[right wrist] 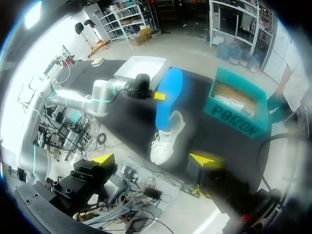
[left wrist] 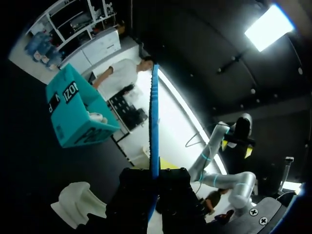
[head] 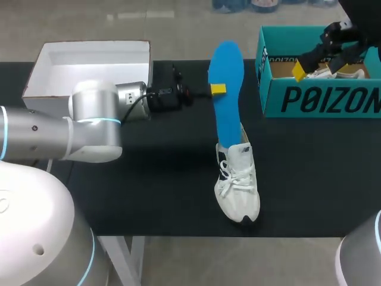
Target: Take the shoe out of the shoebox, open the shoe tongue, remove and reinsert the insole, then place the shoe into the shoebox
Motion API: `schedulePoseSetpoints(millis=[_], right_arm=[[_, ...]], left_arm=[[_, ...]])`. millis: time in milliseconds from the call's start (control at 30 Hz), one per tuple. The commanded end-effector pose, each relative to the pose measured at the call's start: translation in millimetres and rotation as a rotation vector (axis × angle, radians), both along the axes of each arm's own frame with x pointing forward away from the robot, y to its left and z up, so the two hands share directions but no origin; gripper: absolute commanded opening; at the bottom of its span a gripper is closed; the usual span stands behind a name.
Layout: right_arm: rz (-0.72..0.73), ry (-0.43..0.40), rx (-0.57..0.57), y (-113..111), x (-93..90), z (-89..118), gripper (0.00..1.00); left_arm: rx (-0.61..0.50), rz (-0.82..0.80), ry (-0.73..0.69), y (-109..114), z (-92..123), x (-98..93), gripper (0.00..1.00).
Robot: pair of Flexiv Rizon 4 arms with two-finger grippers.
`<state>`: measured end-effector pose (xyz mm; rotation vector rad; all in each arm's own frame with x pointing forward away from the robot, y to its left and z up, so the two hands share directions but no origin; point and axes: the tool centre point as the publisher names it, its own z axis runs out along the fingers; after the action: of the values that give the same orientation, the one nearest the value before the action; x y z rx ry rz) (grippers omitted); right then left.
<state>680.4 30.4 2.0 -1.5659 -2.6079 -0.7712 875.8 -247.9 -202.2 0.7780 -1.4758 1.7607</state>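
A white sneaker (head: 238, 185) lies on the black table, toe toward the front edge. A blue insole (head: 228, 89) rises from its opening and slants away toward the back. My left gripper (head: 215, 89) is shut on the insole's edge about halfway up. In the left wrist view the insole (left wrist: 154, 122) stands edge-on between the dark fingers of the left gripper (left wrist: 155, 178), with the sneaker (left wrist: 78, 204) beside it. My right gripper (head: 315, 65) hangs open above the teal shoebox (head: 321, 98). Seen from the right wrist, the right gripper (right wrist: 155, 161) is high up, off to the side of the sneaker (right wrist: 163, 144) and insole (right wrist: 168, 97).
Inside the teal shoebox (right wrist: 239, 114) at the back right lies another white shoe (head: 348, 72). A white box lid (head: 89, 68) sits at the back left, behind my left arm (head: 59, 131). A black strip of table lies between the sneaker and the shoebox.
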Motion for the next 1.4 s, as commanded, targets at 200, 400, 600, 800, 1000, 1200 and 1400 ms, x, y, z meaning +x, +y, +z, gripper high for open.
schedulePoseSetpoints(millis=[200,400,600,800,1000,1200,1400], right_arm=[[0.001,0.004,-0.002,1,1.4,1,1.00],[0.001,0.004,-0.002,1,1.4,1,1.00],[0.009,0.006,0.000,1,0.8,2,1.00],[0.034,-0.026,-0.044,24,-6.8,4,1.00],[0.037,-0.063,-0.057,46,-17.7,4,1.00],[0.028,-0.079,-0.056,44,-20.7,6,1.00],[0.021,-0.030,-0.048,34,-19.7,9,1.00]], left_arm=[[0.018,0.014,0.017,0,1,8.0,0.00],[0.018,0.014,0.017,0,1,8.0,0.00],[0.018,0.014,0.017,0,1,8.0,0.00],[0.018,0.014,0.017,0,1,8.0,0.00],[0.018,0.014,0.017,0,1,8.0,0.00],[0.018,0.014,0.017,0,1,8.0,0.00],[0.018,0.014,0.017,0,1,8.0,0.00]])
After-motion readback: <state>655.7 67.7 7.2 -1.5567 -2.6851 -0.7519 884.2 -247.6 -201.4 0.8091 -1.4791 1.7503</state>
